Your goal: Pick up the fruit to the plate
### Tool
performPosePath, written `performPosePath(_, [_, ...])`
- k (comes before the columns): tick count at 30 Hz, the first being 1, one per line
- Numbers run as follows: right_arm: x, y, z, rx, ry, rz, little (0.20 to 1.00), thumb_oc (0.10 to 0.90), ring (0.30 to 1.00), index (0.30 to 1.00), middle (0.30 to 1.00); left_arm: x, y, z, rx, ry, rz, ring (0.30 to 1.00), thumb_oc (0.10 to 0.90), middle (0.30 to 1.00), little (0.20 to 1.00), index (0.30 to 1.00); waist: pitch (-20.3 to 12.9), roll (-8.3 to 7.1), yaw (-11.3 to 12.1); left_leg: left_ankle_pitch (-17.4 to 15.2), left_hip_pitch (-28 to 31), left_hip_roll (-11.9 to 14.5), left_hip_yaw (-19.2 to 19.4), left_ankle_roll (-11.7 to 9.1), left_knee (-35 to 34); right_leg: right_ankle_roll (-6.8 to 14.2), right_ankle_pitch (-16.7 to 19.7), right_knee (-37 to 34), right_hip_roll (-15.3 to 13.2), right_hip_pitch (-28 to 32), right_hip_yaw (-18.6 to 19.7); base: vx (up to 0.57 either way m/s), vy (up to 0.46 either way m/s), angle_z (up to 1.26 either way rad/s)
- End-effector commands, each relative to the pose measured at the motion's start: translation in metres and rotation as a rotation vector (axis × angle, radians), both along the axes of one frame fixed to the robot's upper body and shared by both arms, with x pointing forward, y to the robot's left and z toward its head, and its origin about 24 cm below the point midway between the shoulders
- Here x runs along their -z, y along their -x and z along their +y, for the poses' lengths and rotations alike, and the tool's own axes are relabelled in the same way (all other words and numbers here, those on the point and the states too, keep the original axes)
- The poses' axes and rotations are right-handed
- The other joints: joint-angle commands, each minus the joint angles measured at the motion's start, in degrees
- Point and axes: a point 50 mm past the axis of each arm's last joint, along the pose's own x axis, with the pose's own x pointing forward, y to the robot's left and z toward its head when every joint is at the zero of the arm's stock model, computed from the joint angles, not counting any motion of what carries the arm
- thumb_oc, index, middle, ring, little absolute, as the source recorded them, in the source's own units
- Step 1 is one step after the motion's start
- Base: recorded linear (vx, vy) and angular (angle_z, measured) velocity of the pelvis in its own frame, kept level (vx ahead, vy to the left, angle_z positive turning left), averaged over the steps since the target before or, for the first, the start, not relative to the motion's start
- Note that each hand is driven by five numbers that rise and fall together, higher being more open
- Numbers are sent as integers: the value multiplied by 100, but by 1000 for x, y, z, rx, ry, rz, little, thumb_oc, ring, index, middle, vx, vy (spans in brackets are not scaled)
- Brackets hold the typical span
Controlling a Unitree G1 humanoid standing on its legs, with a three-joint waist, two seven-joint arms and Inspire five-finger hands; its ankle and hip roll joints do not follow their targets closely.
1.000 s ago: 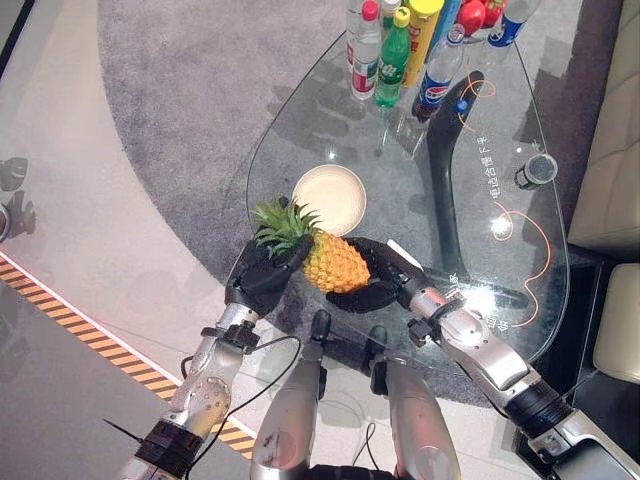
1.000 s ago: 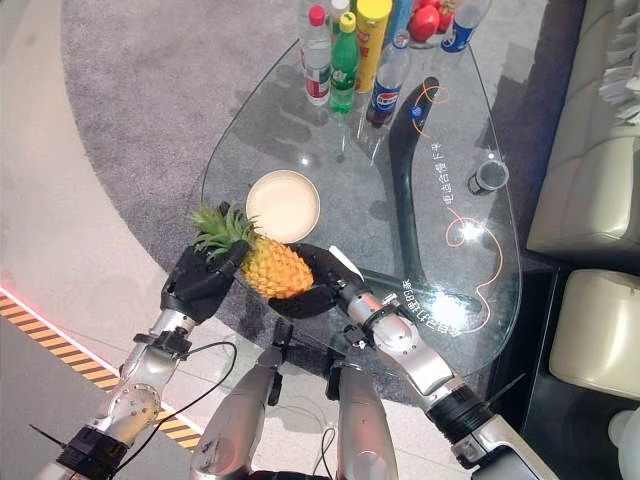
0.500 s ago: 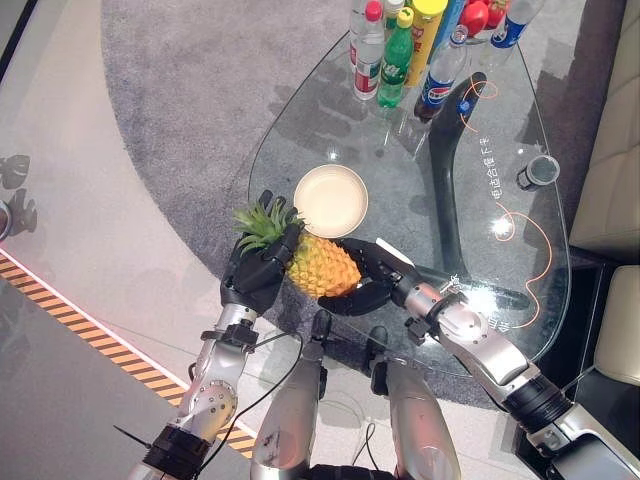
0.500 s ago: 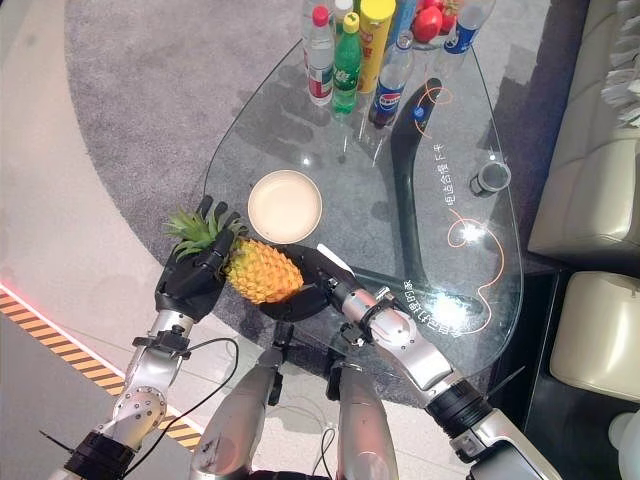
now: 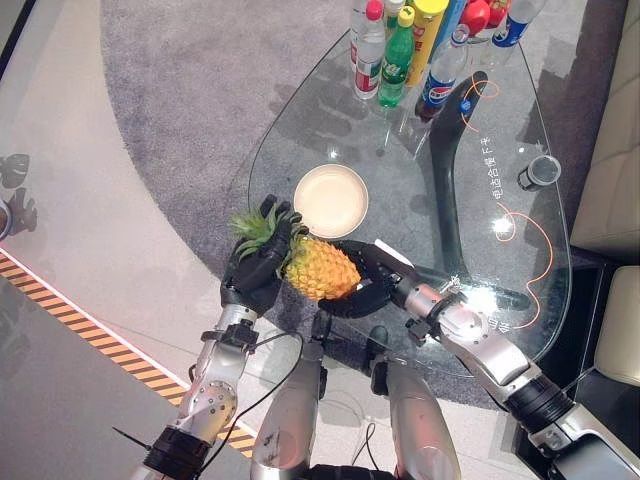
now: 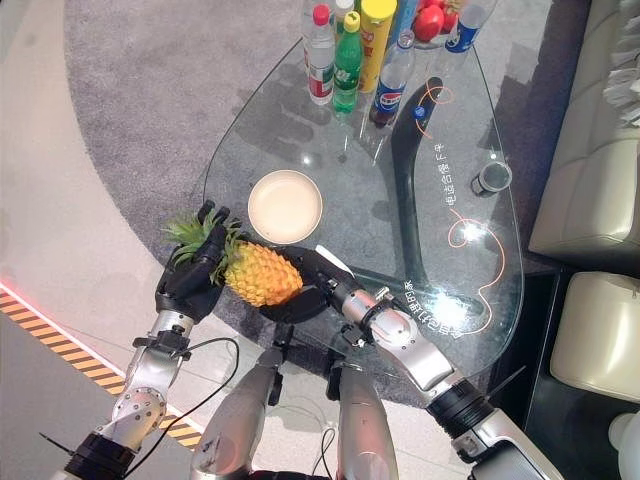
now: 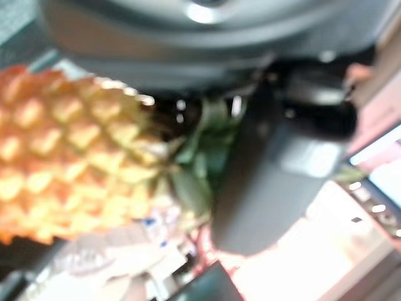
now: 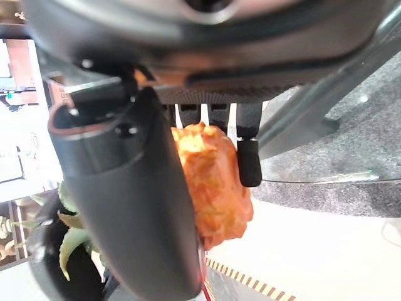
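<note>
Glass worktop (image 5: 500, 160): bears a cream plate (image 5: 331, 200) and bottles (image 5: 400, 45) at its far end. Pineapple (image 5: 318, 268): held at the near edge, just short of the plate. Left robot hand (image 5: 255, 272) curls round its leafy crown, right robot hand (image 5: 368, 285) curls round its body.

The pineapple (image 5: 320, 268) is held above the near edge of the tabletop (image 5: 500, 170), between the left hand (image 5: 252, 277) at its leafy end and the right hand (image 5: 368, 283) at its other end. The plate (image 5: 331, 200) lies just behind it (apart from it). Bottles (image 5: 400, 45) stand at the far edge; a small cup (image 5: 538, 171) sits to the right.
</note>
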Motion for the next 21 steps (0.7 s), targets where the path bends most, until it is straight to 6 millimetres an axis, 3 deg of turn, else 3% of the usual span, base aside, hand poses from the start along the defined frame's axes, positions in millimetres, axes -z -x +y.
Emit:
performPosePath(1, [-55,41,68,-447,-107,-237,200,100,300,300,300,-59,6,-31,157,56,-313,300,100,300,200,300,-141,-117,-87,-511,87,-351,-68,154,685,280,581,-1029,85,683,382,0,0,0])
performPosePath(21, [-47,34,65,-361,-92,-208,200,100,300,300,300,-61,7,-31,134,98,-344,300,100,300,200,300,-141,-145,-78,-531,142,-368,-22,173,628,299,612,-1096,51,719,334,0,0,0])
